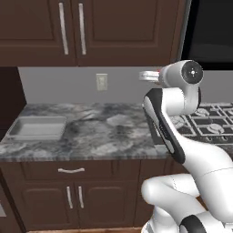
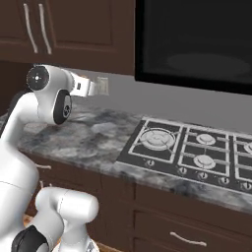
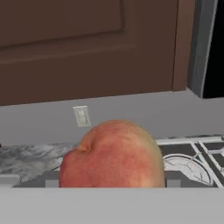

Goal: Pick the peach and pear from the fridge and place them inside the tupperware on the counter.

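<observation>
— Where is the peach (image 3: 112,154)?
— Right in front of the gripper (image 1: 146,76), between the fingertips in the hand view. The gripper appears closed on it, raised above the counter (image 1: 109,132).
— How far closed?
— Only as far as the fruit between the fingers allows.
— And the tupperware (image 1: 36,128)?
— On the counter, below the gripper and well off to its left, near the counter's far left end.
— What else lies near?
— A stove (image 2: 197,152) sits to the gripper's right, and a wall outlet (image 1: 101,82) is behind it on the wall.
</observation>
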Controlling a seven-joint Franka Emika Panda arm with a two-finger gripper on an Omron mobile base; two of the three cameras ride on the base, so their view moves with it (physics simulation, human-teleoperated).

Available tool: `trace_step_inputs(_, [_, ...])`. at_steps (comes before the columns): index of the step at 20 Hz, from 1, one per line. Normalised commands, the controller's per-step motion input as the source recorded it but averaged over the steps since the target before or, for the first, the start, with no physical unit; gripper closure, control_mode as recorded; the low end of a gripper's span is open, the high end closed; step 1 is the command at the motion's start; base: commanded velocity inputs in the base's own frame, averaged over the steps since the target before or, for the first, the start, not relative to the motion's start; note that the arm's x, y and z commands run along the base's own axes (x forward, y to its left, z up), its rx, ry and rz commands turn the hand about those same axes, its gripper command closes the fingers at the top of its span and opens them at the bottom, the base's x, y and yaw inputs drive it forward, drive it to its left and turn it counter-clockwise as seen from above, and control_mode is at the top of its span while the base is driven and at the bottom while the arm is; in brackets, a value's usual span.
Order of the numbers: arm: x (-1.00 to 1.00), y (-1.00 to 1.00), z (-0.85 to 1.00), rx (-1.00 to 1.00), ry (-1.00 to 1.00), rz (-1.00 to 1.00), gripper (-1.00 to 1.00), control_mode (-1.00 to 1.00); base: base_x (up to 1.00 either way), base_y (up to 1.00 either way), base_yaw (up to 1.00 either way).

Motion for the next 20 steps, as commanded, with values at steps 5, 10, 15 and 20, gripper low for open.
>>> trace_step_inputs(5, [0.00,0.00,0.00,0.00,0.00,0.00,1.00,1.00,0.07,1.00,0.11])
trace_step_inputs(10, [0.00,0.00,0.00,0.00,0.00,0.00,1.00,1.00,0.07,1.00,0.05])
trace_step_inputs(15, [0.00,0.00,0.00,0.00,0.00,0.00,1.00,1.00,0.10,1.00,0.00])
trace_step_inputs(20, [0.00,0.00,0.00,0.00,0.00,0.00,1.00,1.00,0.00,0.67,0.00])
